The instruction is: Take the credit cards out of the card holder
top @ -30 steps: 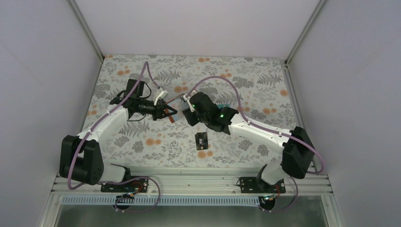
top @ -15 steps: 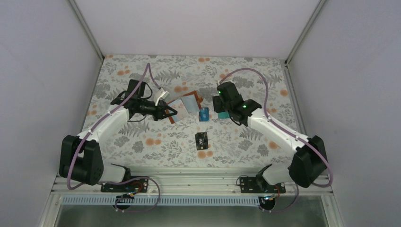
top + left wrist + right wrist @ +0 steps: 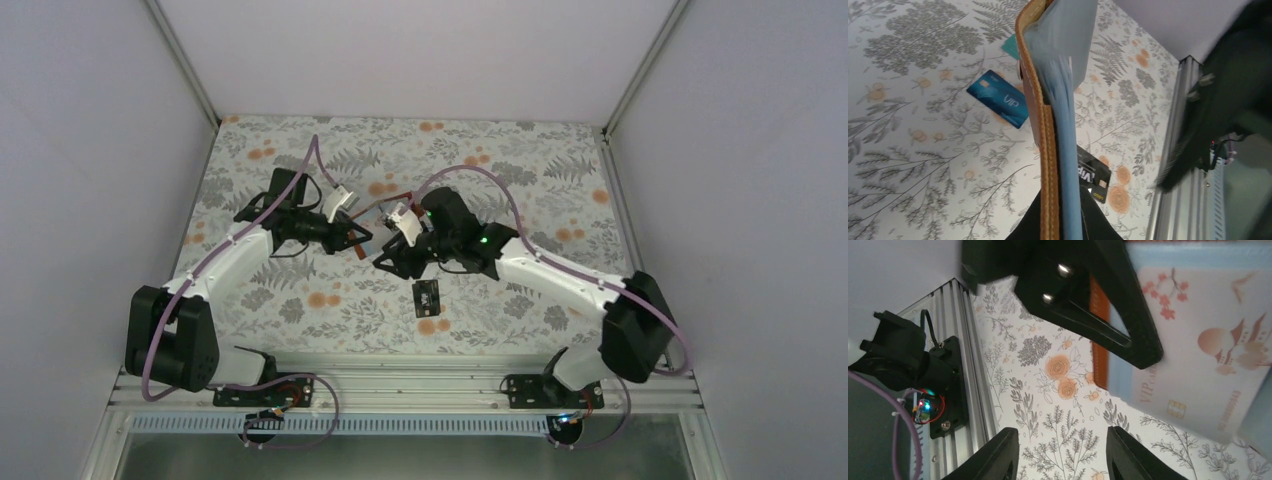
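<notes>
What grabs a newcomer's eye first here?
The left gripper clamps the open card holder at mid-table, a pale pink card showing inside it. The right gripper faces it, jaws apart and empty. A blue card and a black card lie flat on the floral table nearby.

Floral-patterned tabletop, plain pale walls on three sides; aluminium rail along near edge
</notes>
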Available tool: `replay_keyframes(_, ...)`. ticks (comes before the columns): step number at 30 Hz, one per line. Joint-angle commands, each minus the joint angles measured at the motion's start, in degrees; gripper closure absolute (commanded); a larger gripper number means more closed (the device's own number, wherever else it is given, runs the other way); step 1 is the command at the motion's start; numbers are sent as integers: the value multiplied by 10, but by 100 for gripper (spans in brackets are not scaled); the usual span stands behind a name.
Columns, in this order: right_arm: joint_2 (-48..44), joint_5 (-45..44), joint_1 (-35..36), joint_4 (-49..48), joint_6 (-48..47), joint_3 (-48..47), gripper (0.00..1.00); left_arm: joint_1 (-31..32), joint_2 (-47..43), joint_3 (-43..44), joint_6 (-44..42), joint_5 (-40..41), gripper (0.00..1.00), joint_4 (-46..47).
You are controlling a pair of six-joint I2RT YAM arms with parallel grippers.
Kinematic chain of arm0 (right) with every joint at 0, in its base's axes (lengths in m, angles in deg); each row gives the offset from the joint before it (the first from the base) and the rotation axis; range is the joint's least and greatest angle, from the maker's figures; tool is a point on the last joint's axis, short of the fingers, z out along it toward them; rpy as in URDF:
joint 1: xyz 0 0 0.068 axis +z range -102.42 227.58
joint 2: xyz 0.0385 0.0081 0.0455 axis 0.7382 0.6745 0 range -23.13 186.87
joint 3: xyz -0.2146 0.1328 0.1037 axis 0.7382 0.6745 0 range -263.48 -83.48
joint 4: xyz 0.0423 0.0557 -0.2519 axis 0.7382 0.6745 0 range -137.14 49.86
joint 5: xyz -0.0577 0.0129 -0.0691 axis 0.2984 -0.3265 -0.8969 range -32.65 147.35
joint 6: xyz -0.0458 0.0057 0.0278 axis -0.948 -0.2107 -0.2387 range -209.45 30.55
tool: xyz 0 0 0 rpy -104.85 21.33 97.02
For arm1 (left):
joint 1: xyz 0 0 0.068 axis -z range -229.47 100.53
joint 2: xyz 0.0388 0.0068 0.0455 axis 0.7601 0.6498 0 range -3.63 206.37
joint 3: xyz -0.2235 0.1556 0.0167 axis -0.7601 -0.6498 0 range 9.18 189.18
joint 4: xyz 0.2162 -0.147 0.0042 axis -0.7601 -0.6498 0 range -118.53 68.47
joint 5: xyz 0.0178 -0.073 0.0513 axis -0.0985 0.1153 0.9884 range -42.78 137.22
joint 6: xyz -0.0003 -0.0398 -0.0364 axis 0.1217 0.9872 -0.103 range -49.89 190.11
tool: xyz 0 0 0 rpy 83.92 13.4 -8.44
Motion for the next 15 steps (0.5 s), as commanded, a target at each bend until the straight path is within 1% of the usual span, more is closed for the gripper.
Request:
replay_keyframes(1, 35, 68, -33, -62, -5, -9, 57, 0, -15, -6, -22, -73, 98, 0)
replay_keyframes(5, 22, 95, -80, -77, -13, 13, 58, 1, -16, -6, -58, -150, 98, -23)
replay_keyframes(7, 10, 132, -98, -81, -28, 28, 57, 2, -16, -4, -84, -193, 98, -45)
replay_keyframes(11, 0, 177, -101, -64, -59, 30, 58, 11, -13, 10, -129, -227, 98, -86)
replay_keyframes(15, 6, 196, -101, -57, -67, 17, 67, 25, -7, 22, -164, -240, 98, -118)
